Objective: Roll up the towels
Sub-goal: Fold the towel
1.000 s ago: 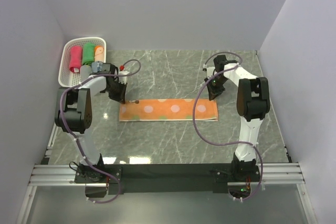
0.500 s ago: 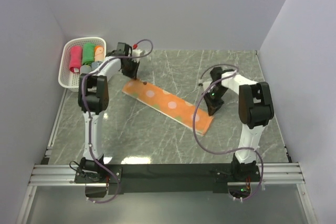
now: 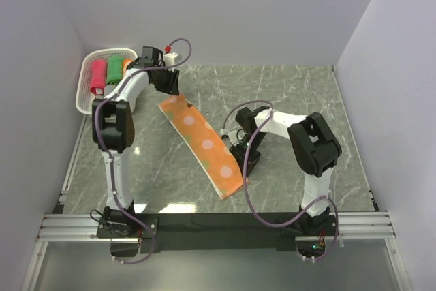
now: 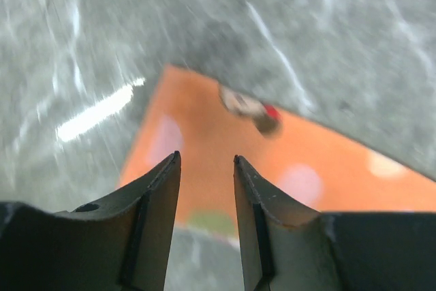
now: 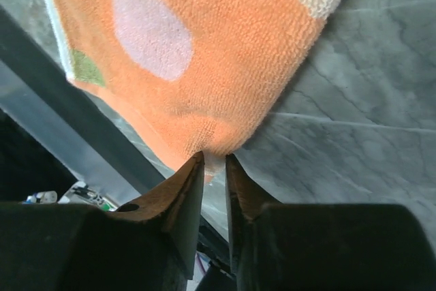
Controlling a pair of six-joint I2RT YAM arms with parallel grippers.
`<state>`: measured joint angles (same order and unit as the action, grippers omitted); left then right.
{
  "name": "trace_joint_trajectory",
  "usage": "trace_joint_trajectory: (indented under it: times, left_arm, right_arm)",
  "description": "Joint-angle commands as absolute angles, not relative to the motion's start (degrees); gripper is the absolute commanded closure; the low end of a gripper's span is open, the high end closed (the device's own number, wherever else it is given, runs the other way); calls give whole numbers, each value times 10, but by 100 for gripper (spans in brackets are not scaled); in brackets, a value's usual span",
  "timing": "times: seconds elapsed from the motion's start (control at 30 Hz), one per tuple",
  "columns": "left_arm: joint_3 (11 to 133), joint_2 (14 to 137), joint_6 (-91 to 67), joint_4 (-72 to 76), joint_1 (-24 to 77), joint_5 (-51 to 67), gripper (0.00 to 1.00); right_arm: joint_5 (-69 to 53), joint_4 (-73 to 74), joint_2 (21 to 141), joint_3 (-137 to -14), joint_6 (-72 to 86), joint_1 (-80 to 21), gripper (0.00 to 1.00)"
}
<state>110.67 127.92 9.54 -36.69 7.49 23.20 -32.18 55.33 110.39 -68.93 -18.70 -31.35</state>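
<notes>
Lying flat, the orange dotted towel [image 3: 204,144] runs diagonally away from the white basket [image 3: 83,97]. Above its basket-side end the left gripper [image 4: 206,160] hangs released, empty; the right gripper [image 5: 213,158] pinches the corner farthest from the basket.

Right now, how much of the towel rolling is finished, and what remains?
Done: five rolls sit in the basket. In hand: the orange dotted towel lies flat and diagonal; the right gripper pinches its near corner, the left gripper hangs open over the far end. Left: rolling this towel.
</notes>
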Motion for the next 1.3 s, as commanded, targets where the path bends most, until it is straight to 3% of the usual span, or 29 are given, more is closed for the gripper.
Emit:
trace_joint_trajectory:
  times: [0.0,0.27,0.33,0.47,0.73,0.93,1.03,1.27]
  left_arm:
    - [1023,1164,69,-360,80,237,57]
    - [955,1166,27,-366,107,223,67]
    - [958,1181,9,-357,128,179,70]
    - [1011,1239,-25,-389,145,145,77]
    - [1163,1385,34,-389,182,174,69]
    - [1328,1478,66,-343,195,250,51]
    - [1280,1430,66,-282,194,270,44]
    - [1071,1210,52,-213,179,321,43]
  right_arm:
    - [-358,568,1076,-696,-191,-307,72]
    - [-374,559,1027,-707,-189,-237,62]
    - [-370,553,1019,-713,-183,-200,55]
    - [-324,556,1017,-708,-191,-172,57]
    - [-327,564,987,-669,-195,-163,60]
    - [-358,548,982,-649,-194,-167,60]
    - [-382,539,1008,-664,-185,-180,63]
    - [-432,449,1028,-686,-138,-242,67]
